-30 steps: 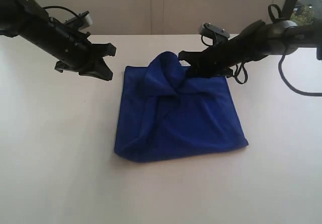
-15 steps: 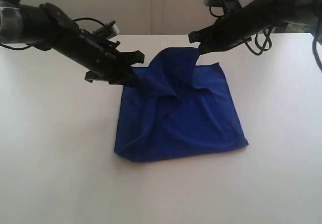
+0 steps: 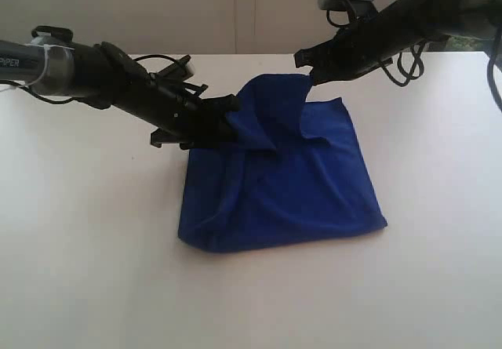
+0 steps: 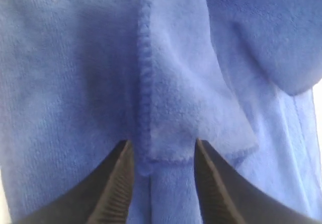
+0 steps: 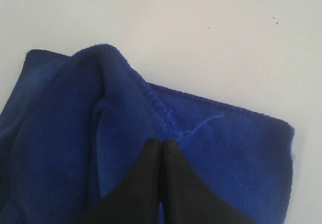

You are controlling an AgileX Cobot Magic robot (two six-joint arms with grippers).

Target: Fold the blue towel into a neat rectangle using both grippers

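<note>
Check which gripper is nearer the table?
Left. The left gripper is low by the table, open over the towel; the right gripper is raised, pinching the towel up.

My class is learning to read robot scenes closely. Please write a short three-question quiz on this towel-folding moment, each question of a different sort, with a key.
1. True or false: the right gripper is shut on a raised fold of the blue towel.
2. Pick one. The jaws of the left gripper are: A) shut on nothing, B) apart, with a hemmed towel flap between them, C) up in the air, well clear of the towel.
3. Fill the gap: the rest of the towel lies on a white ____.

Key: 1 true; 2 B; 3 table.
</note>
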